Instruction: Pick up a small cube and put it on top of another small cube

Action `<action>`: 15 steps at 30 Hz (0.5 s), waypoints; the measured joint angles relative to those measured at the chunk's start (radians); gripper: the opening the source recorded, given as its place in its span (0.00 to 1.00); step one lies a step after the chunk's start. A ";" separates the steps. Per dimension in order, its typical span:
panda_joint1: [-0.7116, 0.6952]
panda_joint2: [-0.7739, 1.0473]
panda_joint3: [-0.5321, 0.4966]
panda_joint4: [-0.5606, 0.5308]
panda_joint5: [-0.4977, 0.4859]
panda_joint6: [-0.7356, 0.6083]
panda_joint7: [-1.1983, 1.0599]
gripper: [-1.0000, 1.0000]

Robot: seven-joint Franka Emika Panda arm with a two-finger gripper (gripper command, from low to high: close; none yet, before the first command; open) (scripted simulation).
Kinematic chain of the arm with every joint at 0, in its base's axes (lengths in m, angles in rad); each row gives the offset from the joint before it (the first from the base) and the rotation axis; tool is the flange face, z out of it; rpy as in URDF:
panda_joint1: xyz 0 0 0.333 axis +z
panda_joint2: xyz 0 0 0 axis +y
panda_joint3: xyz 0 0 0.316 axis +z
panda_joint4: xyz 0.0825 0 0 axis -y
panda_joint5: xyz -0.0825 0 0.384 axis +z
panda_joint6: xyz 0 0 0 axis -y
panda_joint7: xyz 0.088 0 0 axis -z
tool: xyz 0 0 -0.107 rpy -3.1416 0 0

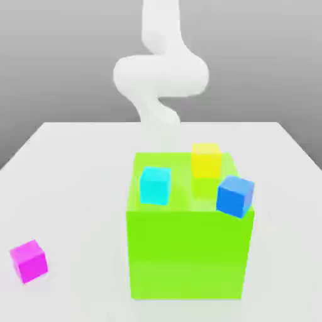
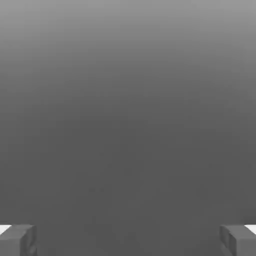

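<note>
The green block (image 1: 185, 255) is standing nearest, apparently serving as a raised platform: the cyan (image 1: 155, 186), yellow (image 1: 206, 161) and blue (image 1: 234, 197) cubes are appearing over its top, the blue one by a corner; whether each is touching it, I cannot tell. The pink cube (image 1: 29, 261) is lying on the desk (image 1: 82, 163), towards the exterior view's left, well apart from the block, probably leaving room for a grasp. The fingers (image 2: 19, 241) are standing wide open and holding nothing, presumably being kept ready to straddle a cube while the arm (image 1: 160, 75) is waiting beyond the block.
</note>
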 joint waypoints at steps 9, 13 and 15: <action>-0.092 0.331 -0.116 -0.072 0.021 0.140 0.047 0.50; -0.130 0.475 -0.171 -0.103 0.041 0.200 0.060 0.50; -0.150 0.548 -0.197 -0.119 0.054 0.231 0.064 0.50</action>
